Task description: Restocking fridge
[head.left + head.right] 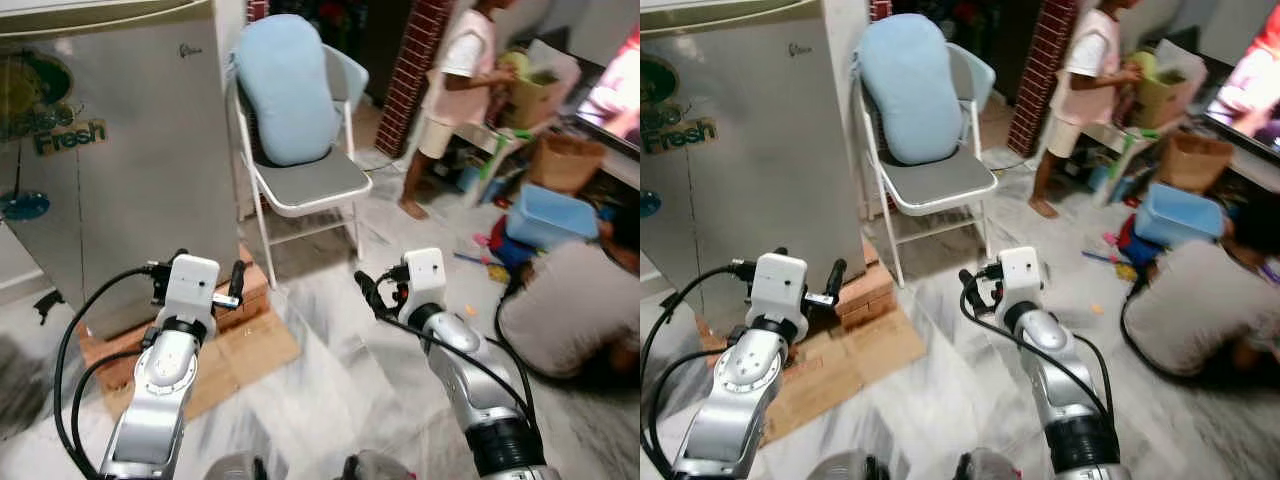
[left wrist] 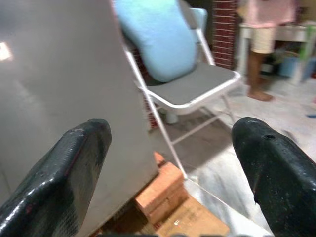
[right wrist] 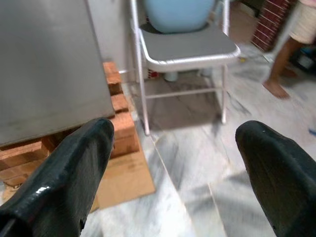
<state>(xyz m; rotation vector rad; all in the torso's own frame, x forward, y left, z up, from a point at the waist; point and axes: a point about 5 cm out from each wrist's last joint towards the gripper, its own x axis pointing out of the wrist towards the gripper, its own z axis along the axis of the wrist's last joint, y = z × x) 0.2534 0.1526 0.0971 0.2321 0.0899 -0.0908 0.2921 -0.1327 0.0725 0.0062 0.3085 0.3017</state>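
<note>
The grey fridge [image 1: 120,150] with a "Fresh" sticker stands at the left, its door closed, raised on red bricks [image 1: 250,290] and cardboard [image 1: 240,360]. My left gripper [image 1: 198,275] is held up in front of the fridge's lower right corner, open, with nothing between its fingers [image 2: 64,182]. My right gripper [image 1: 398,288] hovers over the marble floor to the right of the bricks, also open and empty; its fingers [image 3: 276,173] frame the chair legs and floor.
A white folding chair [image 1: 310,185] with a light-blue cushion [image 1: 290,85] stands right beside the fridge. One person [image 1: 455,90] stands at the back right, another [image 1: 570,310] crouches on the floor at right, near a blue tub [image 1: 550,215] and a cardboard box [image 1: 565,160].
</note>
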